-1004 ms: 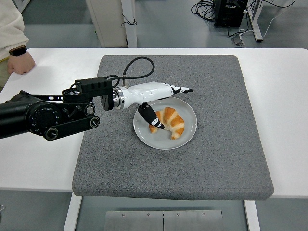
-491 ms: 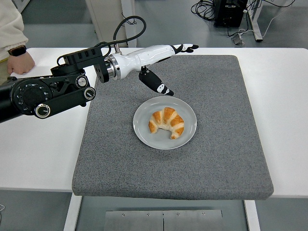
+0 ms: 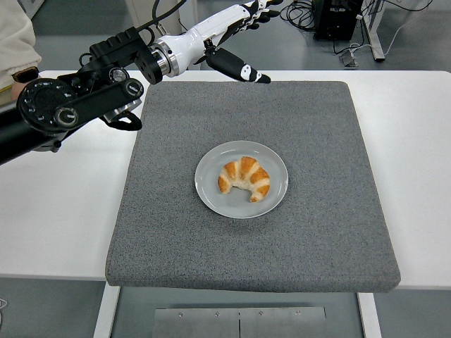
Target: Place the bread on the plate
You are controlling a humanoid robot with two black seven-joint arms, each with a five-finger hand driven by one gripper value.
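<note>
Croissant lying at the centre of the grey plate, on the grey mat covering the tabletop. Left hand at 11 o'clock, raised, fingers extended, holding nothing. Pastry judged light, flaky, easily crushed; best pinched gently across its thick middle.

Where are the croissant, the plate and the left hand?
croissant point(image 3: 244, 179), head view, middle of its crust.
plate point(image 3: 211, 196), head view, bare rim at left.
left hand point(image 3: 236, 32), head view, white palm, fingers spread, empty.
</note>
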